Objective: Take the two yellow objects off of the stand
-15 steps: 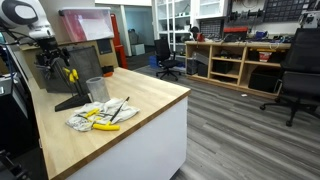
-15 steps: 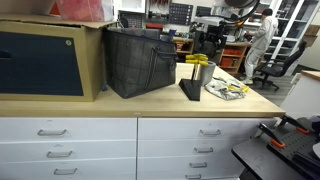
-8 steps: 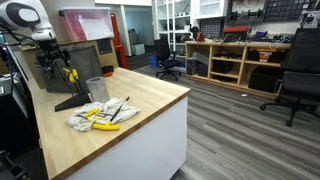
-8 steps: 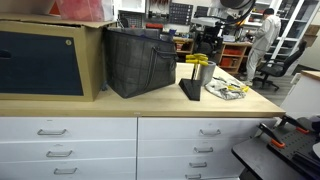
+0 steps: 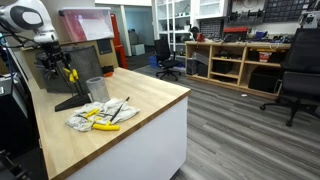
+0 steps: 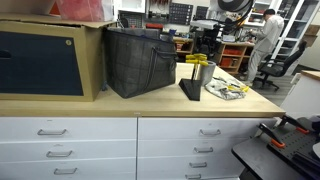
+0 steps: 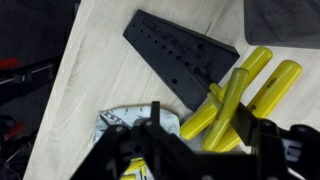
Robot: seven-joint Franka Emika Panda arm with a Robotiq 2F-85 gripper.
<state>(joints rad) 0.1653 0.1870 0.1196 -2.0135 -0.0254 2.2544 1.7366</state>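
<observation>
Workshop with grey plank flooring, black office chairs and wooden shelving behind a pale wood tabletop [image 5: 150, 95]. Seen from my wrist, the dark slanted stand [image 7: 175, 55] lies across the wood, and the two yellow objects [image 7: 235, 95] sit against its edge, handles crossing. My hand [image 7: 205, 150] hangs right over them, dark fingers [image 7: 135, 150] spread apart on either side, not clenched; whether a finger touches them I cannot tell. In an exterior view, a small grey metal cup [image 5: 96, 88] stands just beside the stand, near a crumpled white cloth [image 5: 98, 116] carrying longer yellow-handled tools
</observation>
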